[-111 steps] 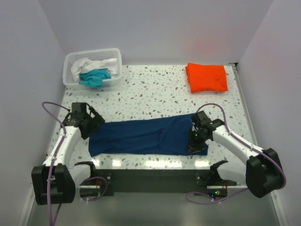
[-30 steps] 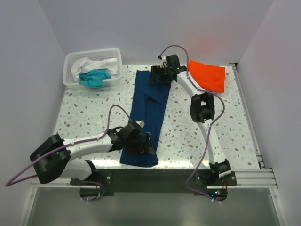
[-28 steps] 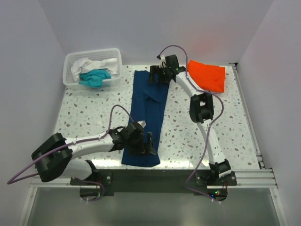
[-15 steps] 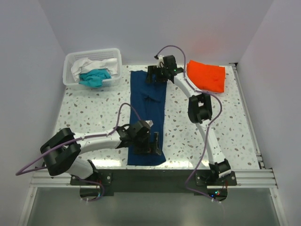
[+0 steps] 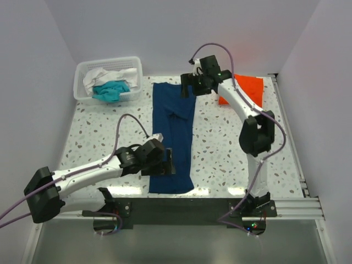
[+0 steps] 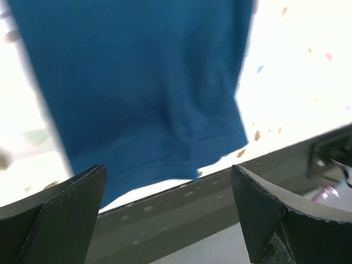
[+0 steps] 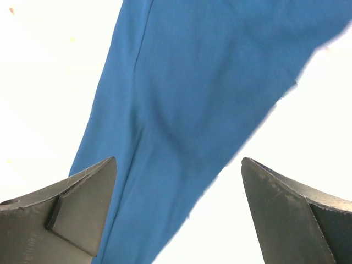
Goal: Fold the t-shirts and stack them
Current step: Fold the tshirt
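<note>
Both wide open and empty, the left gripper (image 5: pixel 168 163) hovers above the near hem of a lengthwise-folded dark navy blue cloth t-shirt (image 5: pixel 173 129), the right gripper (image 5: pixel 187 89) above its far end. Pinching matching corners squarely should keep the next fold even.

A: How was the light?
B: Bright, even, from overhead; soft shadows, and white glare along the table's (image 5: pixel 214 148) near edge.
A: The wrist views?
B: Table washed out to white there; the navy t-shirt (image 6: pixel 137 82) was smeared by motion blur.
</note>
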